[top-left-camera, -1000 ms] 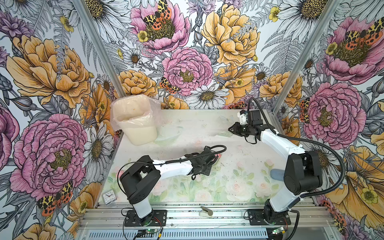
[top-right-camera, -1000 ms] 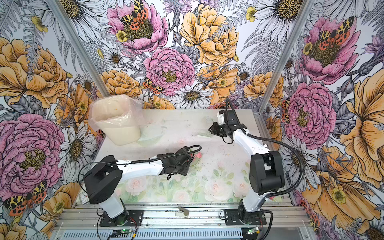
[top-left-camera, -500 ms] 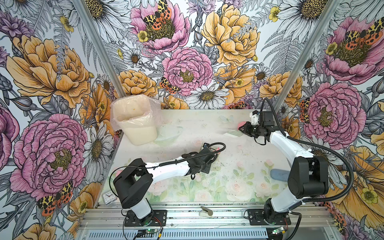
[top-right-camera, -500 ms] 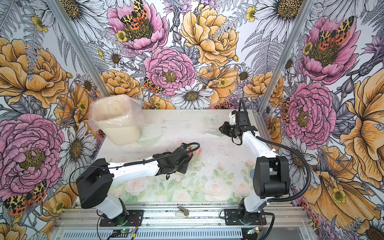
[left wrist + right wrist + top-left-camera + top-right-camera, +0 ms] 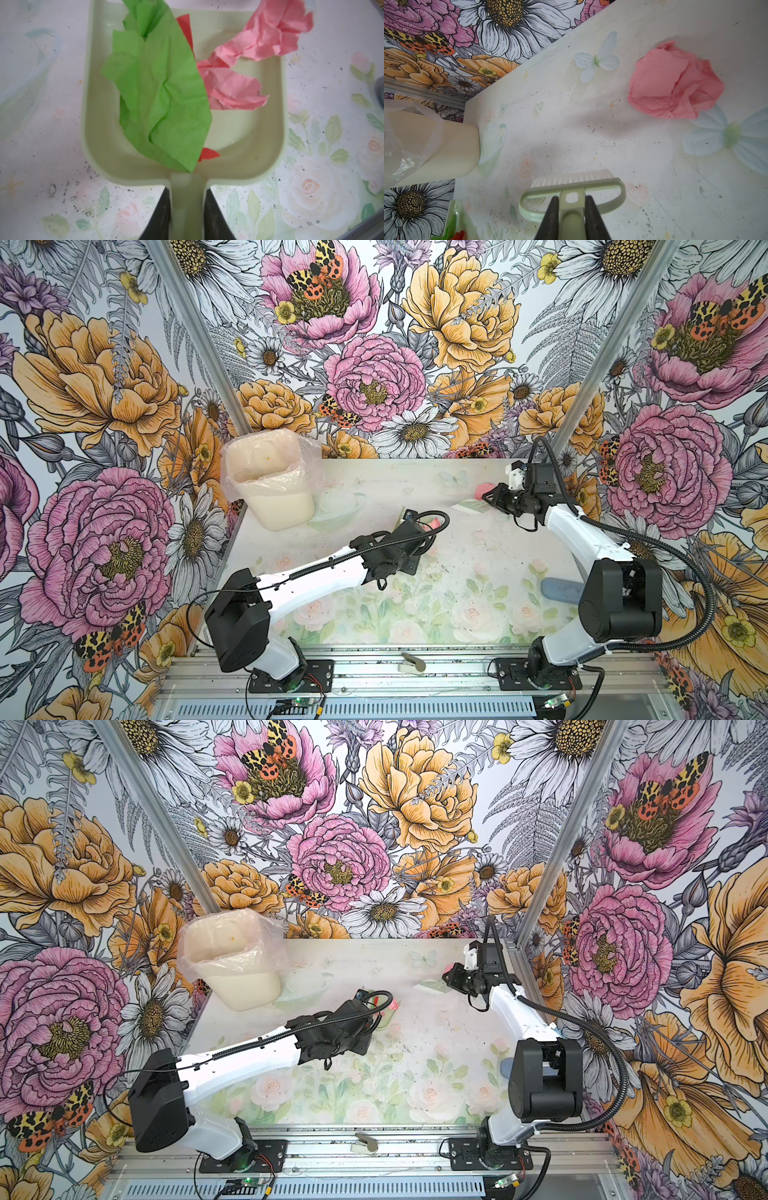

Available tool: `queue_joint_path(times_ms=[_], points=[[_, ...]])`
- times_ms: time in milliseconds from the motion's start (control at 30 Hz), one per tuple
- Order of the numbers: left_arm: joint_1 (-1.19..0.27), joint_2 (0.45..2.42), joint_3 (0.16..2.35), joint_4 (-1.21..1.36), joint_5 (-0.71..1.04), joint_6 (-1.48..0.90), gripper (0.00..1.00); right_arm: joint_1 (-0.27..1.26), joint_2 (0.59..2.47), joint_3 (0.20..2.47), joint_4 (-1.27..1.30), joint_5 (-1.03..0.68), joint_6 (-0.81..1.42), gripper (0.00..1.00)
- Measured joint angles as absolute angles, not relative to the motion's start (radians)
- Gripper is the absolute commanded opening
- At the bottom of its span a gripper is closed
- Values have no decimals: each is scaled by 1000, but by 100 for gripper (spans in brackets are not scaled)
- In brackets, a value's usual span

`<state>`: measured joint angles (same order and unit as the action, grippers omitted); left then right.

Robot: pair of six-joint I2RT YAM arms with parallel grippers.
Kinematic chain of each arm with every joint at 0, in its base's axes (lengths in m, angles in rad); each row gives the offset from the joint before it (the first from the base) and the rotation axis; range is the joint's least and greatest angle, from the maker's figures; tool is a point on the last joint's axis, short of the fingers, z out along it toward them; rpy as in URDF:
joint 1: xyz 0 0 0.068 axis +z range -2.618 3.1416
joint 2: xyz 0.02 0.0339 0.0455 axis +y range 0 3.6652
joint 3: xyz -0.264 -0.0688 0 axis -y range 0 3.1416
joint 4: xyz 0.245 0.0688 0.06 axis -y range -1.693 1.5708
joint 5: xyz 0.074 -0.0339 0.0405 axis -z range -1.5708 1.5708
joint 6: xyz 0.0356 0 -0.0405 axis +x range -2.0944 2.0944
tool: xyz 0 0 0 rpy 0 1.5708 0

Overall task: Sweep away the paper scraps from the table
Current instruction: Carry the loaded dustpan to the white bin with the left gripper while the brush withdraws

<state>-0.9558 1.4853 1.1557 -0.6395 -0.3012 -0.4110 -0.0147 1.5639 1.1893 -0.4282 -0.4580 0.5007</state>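
The bin stands at the back left corner of the table. The dustpan is at mid-table, with scraps in it. One loose scrap lies at the back right, just behind the brush.

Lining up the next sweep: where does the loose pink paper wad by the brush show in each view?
In a top view: pink paper wad at the table's far right, just behind the brush.
In a top view: same spot.
Left wrist: not in it; the pink scraps there are at the dustpan.
Right wrist: on bare table, beyond the brush's bristles.
Shared landmark: the pale green brush.
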Motion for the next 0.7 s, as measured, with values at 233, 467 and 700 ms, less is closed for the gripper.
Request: queue_joint_path(times_ms=[233, 467, 700], points=[[-910, 1404, 1180, -701, -304, -384, 0, -28, 1552, 1167, -429, -466, 501, 0], [-842, 1341, 1238, -801, -325, -350, 0, -44, 1551, 1166, -429, -472, 501, 0], [-749, 1261, 1311, -862, -330, -321, 0, -46, 1551, 1166, -429, -480, 501, 0]])
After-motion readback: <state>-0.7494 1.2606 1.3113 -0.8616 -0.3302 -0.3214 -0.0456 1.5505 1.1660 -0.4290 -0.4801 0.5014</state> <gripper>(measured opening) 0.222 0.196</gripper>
